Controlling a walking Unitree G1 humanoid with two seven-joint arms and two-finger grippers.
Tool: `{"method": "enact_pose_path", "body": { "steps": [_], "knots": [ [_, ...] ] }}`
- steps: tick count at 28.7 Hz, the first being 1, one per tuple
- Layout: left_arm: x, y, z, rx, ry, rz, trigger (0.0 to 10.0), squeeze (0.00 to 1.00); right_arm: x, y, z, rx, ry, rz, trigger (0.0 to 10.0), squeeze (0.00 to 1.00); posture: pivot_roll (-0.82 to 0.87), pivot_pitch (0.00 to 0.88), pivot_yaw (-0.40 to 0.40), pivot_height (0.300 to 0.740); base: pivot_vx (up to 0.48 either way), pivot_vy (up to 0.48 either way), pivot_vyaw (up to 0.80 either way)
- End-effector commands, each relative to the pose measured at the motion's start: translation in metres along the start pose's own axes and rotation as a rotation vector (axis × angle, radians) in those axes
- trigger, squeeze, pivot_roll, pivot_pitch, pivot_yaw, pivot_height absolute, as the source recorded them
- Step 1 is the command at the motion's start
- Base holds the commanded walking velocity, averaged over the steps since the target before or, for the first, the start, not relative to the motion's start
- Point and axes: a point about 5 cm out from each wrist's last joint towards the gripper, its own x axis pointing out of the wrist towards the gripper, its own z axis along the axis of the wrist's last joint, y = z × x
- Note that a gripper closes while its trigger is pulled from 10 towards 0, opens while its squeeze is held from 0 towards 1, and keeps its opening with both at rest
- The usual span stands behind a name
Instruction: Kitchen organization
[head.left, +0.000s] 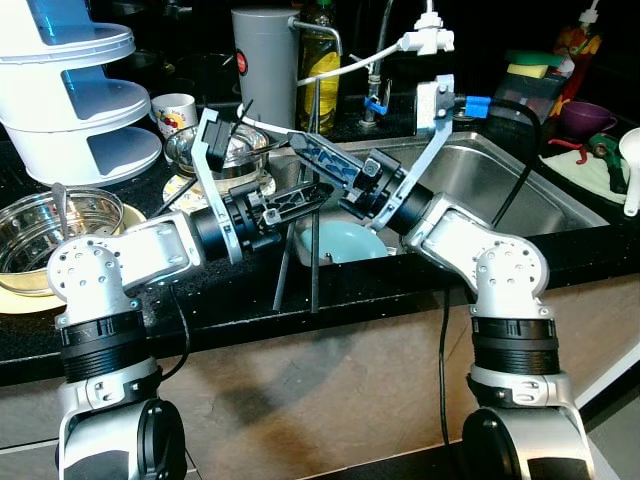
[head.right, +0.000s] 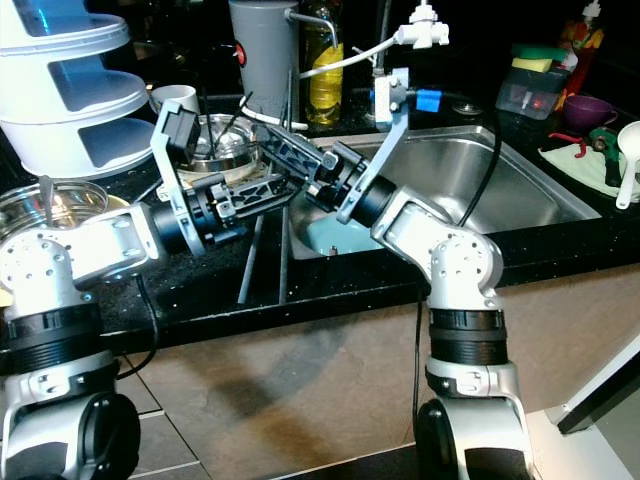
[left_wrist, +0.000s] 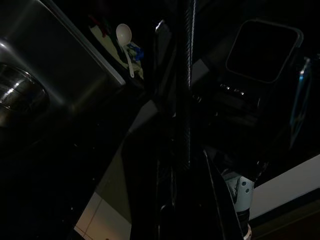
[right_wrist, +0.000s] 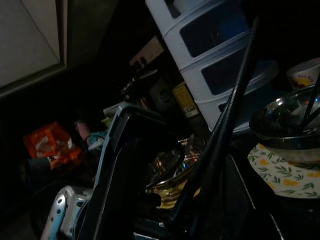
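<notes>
Both arms cross over the black counter (head.left: 230, 300) at the left edge of the steel sink (head.left: 500, 185). My left gripper (head.left: 297, 306) reaches right, and its fingers hold long black sticks that slant down past the counter's front edge. My right gripper (head.left: 262, 128) reaches up and left across the left arm, towards a steel bowl (head.left: 235, 145) on a patterned mat. Its long finger (right_wrist: 225, 130) points at that bowl (right_wrist: 280, 117), which holds thin dark sticks. A light-blue dish (head.left: 345, 243) lies in the sink's near-left corner, under the crossed grippers.
A white and blue tiered stack (head.left: 70, 90) stands at the back left, with a steel strainer bowl (head.left: 55, 228) before it. A mug (head.left: 176, 110), grey canister (head.left: 265, 60), oil bottle (head.left: 322, 60) and tap (head.left: 376, 80) line the back. A purple cup (head.left: 585, 118) and white spoon (head.left: 631, 170) lie right of the sink.
</notes>
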Motion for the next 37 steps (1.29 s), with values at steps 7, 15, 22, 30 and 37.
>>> {"method": "enact_pose_path", "body": {
  "steps": [7,15,22,30,37],
  "knots": [
    [0.0,0.001,-0.006,0.005,0.041,0.01,0.0,0.0,0.007,0.006,-0.004,-0.002,0.054,0.045,10.0,0.0,0.0,0.126,0.006,0.74,0.0,0.0,0.0],
    [0.0,0.001,-0.006,0.007,0.039,0.012,0.0,0.0,0.008,0.007,-0.002,0.007,0.042,0.051,0.5,0.0,0.0,0.126,0.006,0.74,0.0,0.0,0.0],
    [-0.001,0.002,-0.005,0.008,0.028,0.024,0.0,0.0,0.007,0.006,0.0,-0.005,0.041,0.04,10.0,0.0,0.0,0.126,0.006,0.74,0.0,0.0,0.0],
    [-0.003,0.004,-0.004,0.009,0.023,0.034,0.0,0.0,0.006,0.004,0.003,-0.016,0.033,0.026,10.0,0.0,0.0,0.126,0.006,0.74,0.0,0.0,0.0],
    [-0.004,0.005,-0.003,0.01,0.021,0.041,0.0,0.0,0.004,0.002,0.008,-0.021,0.023,0.019,10.0,0.0,0.0,0.127,0.006,0.74,0.0,0.0,0.0]
  ]
}}
